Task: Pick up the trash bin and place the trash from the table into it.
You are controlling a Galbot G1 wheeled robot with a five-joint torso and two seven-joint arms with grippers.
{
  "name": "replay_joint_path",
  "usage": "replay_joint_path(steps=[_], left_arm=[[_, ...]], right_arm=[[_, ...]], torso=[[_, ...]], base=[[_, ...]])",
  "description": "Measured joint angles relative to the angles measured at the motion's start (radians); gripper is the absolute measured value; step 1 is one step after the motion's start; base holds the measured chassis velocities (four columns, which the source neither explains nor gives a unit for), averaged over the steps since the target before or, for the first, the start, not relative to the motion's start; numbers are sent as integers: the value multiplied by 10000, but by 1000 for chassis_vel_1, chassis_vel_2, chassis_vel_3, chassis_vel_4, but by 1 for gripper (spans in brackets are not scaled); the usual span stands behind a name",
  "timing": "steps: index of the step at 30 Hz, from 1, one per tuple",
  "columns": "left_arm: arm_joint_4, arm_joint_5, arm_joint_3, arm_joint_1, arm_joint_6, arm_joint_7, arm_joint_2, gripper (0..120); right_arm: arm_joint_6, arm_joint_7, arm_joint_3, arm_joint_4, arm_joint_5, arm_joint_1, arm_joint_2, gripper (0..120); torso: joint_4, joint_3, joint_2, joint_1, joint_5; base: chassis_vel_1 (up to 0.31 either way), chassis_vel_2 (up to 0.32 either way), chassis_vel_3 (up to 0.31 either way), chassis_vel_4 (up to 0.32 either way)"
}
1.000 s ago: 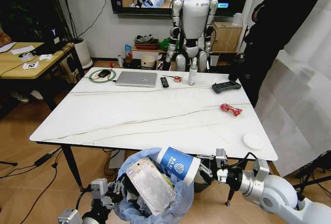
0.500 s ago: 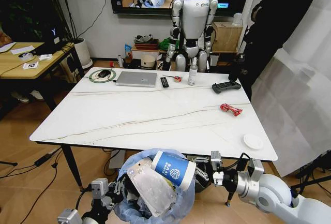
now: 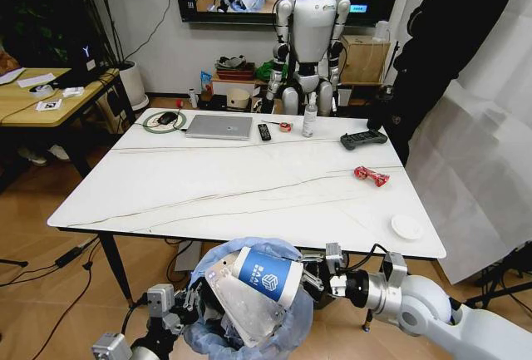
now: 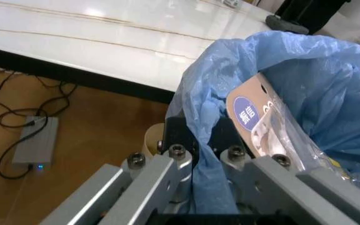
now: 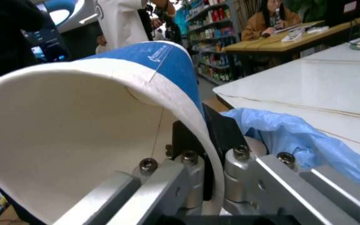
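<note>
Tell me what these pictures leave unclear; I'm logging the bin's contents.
- Light-blue bagged round trash bin: its depths, head view, hidden by blue-white paper cup and clear packet.
- Bin's base: cut off by frame edge.
- Red wrapper on marble table: print too small.

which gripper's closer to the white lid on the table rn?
Right. The right gripper, shut on the paper cup over the trash bin, sits just below the table edge near the white lid. The left gripper clamps the bin's left side.
</note>
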State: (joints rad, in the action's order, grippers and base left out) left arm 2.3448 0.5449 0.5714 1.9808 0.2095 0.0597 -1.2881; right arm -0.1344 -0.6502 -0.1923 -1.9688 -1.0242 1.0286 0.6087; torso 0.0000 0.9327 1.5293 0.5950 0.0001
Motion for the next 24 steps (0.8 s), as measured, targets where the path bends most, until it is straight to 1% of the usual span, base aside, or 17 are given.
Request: replay_joint_path(steps=[7, 8, 11, 16, 17, 20, 21, 23, 24], left_arm=[[29, 38, -81, 20, 26, 0, 76, 0], [46, 50, -93, 36, 28, 0, 82, 0], [59, 57, -113, 56, 29, 0, 85, 0], [118, 45, -220, 151, 30, 6, 101, 0], [118, 45, -220, 151, 30, 6, 101, 0], [160, 39, -252, 181, 31, 11, 92, 0], [162, 36, -255, 186, 31, 12, 90, 0], [168, 29, -257, 189, 31, 13, 84, 0], [168, 29, -257, 189, 31, 13, 84, 0]], right_arm=[[-16, 43, -245, 148, -19, -199, 120, 0], [-24, 43, -273, 171, -14, -199, 163, 4], [-32, 56, -290, 181, -10, -198, 205, 5], [-40, 108, -302, 184, -9, -245, 222, 20], [-40, 108, -302, 184, -9, -245, 222, 20], [-69, 113, -248, 182, 27, -151, 194, 36], [-78, 117, -237, 181, 38, -127, 192, 37], [-90, 124, -203, 173, 68, -72, 181, 47], [-90, 124, -203, 173, 68, -72, 181, 47]], torso=[[0, 0, 0, 0, -1], [-1, 0, 0, 0, 0], [0, 0, 0, 0, 0], [0, 0, 2, -2, -1], [0, 0, 2, -2, -1], [-1, 0, 2, -2, -1], [0, 0, 2, -2, 0], [0, 0, 2, -2, -1], [0, 0, 2, -2, -1]], base=[[0, 0, 0, 0], [0, 0, 0, 0], [0, 0, 0, 0], [0, 0, 0, 0], [0, 0, 0, 0], [0, 0, 0, 0], [0, 0, 0, 0], [0, 0, 0, 0], [0, 0, 0, 0]])
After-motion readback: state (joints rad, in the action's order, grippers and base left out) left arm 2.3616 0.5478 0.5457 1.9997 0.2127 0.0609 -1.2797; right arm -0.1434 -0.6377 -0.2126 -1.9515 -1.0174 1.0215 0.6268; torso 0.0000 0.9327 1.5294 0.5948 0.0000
